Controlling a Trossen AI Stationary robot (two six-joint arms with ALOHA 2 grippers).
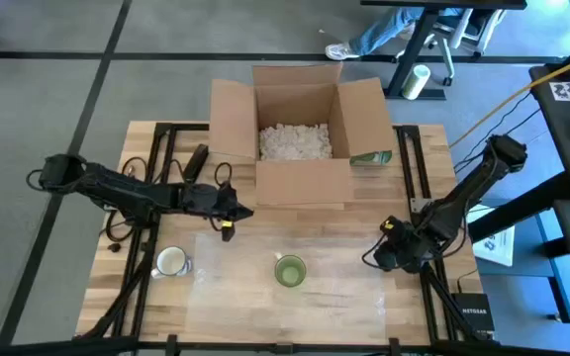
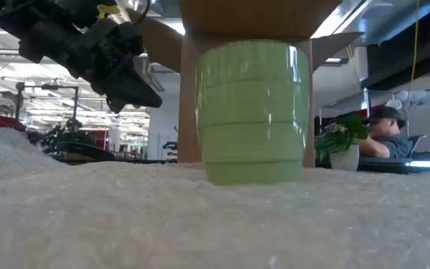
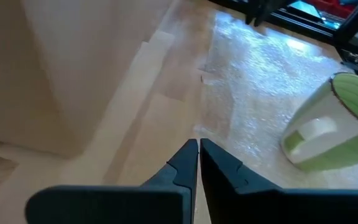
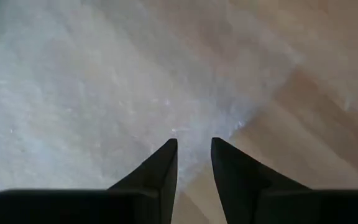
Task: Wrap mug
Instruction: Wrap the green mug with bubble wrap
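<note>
- Green mug (image 1: 290, 270) stands upright near the front edge of the bench (image 1: 127, 158), about dead centre, on a clear sheet of bubble wrap (image 1: 339, 282) that's spread flat under it.
- At the mug's 9 o'clock, off the sheet's edge, there's a second mug, a white one, standing on the wood.
- Right tool (image 1: 382, 255) is at the mug's 3 o'clock, low over the right end of the bubble wrap; its fingers (image 4: 160, 168) are a little apart and holding nothing.
- Left tool (image 1: 245, 212) is around the mug's 11 o'clock, up off the bench, fingertips pinched together with nothing between them.
- Farther back at 12 o'clock, an open cardboard box (image 1: 300, 133) with white packing fill (image 1: 293, 141) inside.
- A small green box (image 1: 372, 156) is tucked against its right side.
</note>
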